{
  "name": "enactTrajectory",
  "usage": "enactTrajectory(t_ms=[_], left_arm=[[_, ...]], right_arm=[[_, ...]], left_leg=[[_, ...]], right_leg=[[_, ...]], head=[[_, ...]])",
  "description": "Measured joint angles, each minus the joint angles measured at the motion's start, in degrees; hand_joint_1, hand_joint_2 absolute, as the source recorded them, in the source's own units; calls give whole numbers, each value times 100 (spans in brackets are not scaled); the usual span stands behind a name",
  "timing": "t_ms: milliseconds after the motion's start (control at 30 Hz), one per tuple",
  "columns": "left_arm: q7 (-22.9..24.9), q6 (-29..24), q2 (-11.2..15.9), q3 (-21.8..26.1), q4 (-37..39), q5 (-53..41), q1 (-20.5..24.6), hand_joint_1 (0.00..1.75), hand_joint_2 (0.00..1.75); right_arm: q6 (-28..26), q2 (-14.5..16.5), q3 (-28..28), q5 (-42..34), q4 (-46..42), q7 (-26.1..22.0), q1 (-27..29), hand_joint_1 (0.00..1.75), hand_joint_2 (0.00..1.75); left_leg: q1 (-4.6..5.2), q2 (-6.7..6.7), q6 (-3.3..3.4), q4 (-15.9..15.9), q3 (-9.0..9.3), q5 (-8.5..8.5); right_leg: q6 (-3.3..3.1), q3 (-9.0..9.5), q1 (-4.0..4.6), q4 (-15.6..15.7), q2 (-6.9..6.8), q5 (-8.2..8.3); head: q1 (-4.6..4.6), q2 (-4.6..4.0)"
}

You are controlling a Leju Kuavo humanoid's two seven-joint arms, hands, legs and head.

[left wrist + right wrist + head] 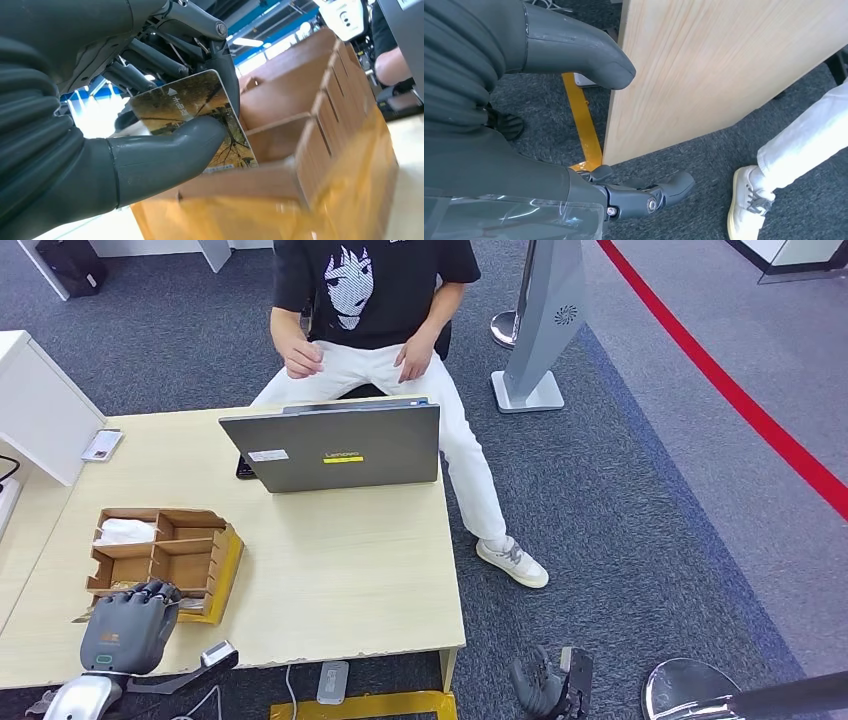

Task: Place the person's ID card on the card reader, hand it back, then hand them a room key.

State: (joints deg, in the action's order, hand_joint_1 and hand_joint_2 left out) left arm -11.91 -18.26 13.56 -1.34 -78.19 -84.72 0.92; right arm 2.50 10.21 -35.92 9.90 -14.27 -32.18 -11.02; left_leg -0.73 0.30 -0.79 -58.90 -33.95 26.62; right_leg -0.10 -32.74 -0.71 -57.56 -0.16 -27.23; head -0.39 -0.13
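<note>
Left hand (150, 155) pinches a room key card (200, 120) between thumb and fingers, just above the cardboard organiser (160, 550) on the desk (350, 570). Lift straight, grip firm, then carry toward the seated person (370, 300). Right hand (624, 195) hangs beside the desk, holding nothing, fingers apart.

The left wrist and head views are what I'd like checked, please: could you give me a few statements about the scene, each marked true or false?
1. The left robot hand pinches a card between thumb and fingers. True.
2. That card is being held at the cardboard divider box. True.
3. The laptop lies closed flat on the table. False: it stands open, its lid's back toward the robot.
4. The right robot hand holds a card. False: it hangs empty beside the table, fingers apart.
5. The person is standing. False: seated behind the laptop.
</note>
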Motion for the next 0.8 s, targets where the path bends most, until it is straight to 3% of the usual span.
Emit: enactTrajectory(t_ms=[800], left_arm=[[37, 16, -3, 10, -110, -21, 95, 175, 175]], right_arm=[[-10, 0, -48, 16, -1, 29, -15, 0, 175]], left_leg=[[0, 1, 0, 0, 0, 0]], right_leg=[[0, 0, 0, 0, 1, 0]], head=[[-1, 0]])
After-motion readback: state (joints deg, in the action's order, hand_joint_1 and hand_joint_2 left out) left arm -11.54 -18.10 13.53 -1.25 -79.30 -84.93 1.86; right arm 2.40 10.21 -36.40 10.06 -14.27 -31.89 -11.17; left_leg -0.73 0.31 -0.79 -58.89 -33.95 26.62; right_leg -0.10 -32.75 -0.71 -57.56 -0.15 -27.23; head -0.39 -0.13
